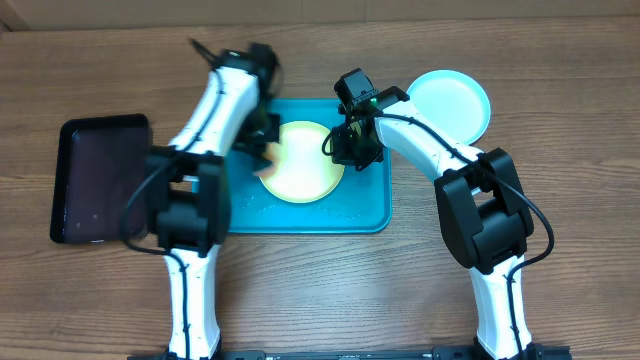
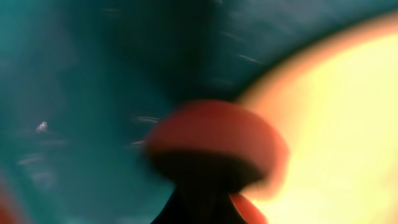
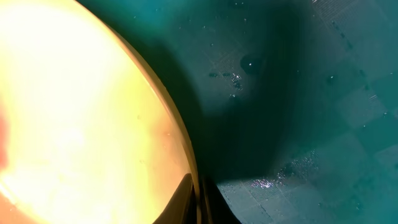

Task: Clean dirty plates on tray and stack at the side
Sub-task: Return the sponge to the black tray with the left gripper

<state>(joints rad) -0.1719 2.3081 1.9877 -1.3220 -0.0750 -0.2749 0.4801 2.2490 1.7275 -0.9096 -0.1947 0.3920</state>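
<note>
A yellow-green plate [image 1: 305,175] lies in the middle of the turquoise tray [image 1: 360,215]. My right gripper [image 1: 350,150] is shut on the plate's right rim; the right wrist view shows one finger on each side of the rim [image 3: 198,202], with the plate [image 3: 81,112] to the left and the tray floor [image 3: 298,93] to the right. My left gripper [image 1: 265,150] is at the plate's left edge, shut on an orange sponge [image 2: 214,140], which is blurred, between tray [image 2: 81,93] and plate [image 2: 336,124]. A light blue plate [image 1: 450,100] sits off the tray at the back right. The white plate is not visible on its own.
A smaller black tray [image 1: 100,180] lies on the wooden table to the left of the turquoise tray. Water droplets [image 3: 273,177] speckle the tray floor near the plate. Both arms reach in over the tray's back half.
</note>
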